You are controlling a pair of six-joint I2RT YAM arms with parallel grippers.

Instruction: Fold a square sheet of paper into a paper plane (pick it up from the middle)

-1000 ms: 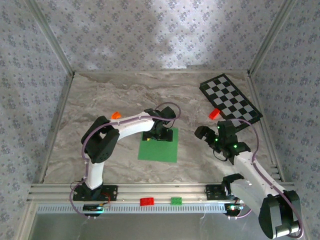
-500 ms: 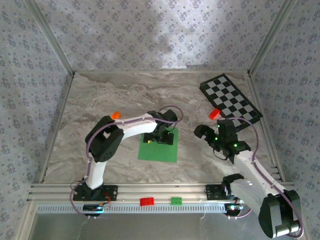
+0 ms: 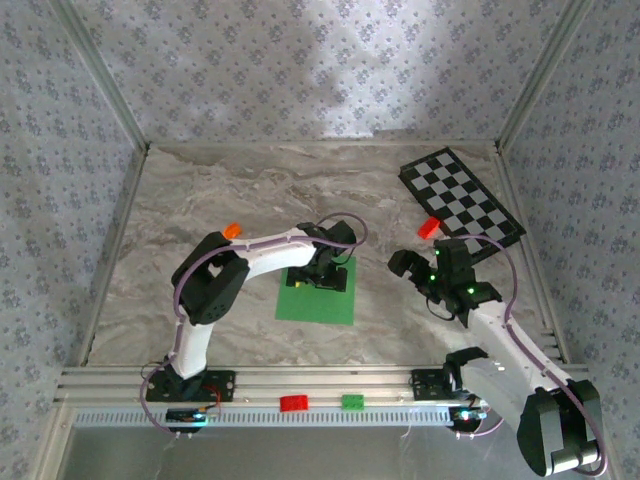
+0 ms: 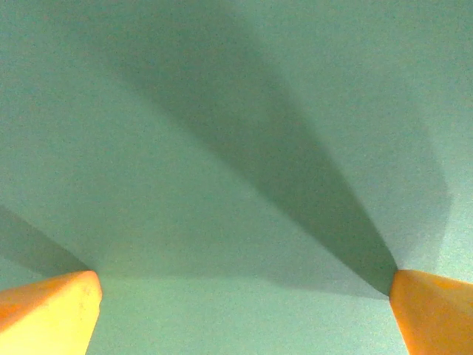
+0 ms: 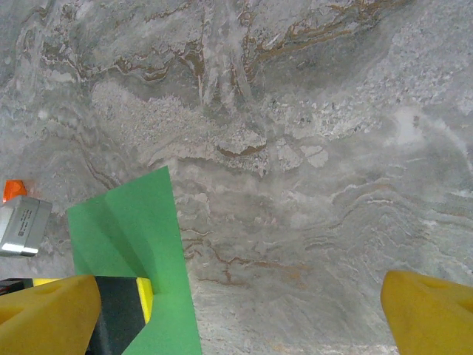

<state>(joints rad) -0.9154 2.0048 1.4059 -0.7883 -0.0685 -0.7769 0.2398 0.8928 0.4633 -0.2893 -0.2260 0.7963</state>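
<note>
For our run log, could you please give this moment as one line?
left gripper: open over square sheet of paper | right gripper: open, empty | sheet: flat, unfolded

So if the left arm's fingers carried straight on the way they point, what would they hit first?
The square sheet of paper. The left fingers point down at it, spread open, with nothing between them and the green surface. How big the gap is, I can't tell.

Left hand [image 3: 324, 273] shifted slightly right over square sheet of paper [image 3: 316, 301].
</note>
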